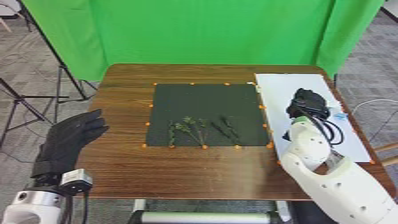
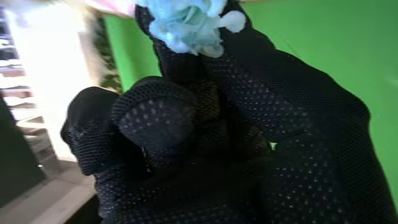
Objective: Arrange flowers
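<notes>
Right hand closed on blue flower

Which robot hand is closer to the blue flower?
Right. The right hand has the blue flower at its fingertips, over the white sheet. The left hand is far across, by the left edge of the table.

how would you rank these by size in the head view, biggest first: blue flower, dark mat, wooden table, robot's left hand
1. wooden table
2. dark mat
3. left hand
4. blue flower
</notes>
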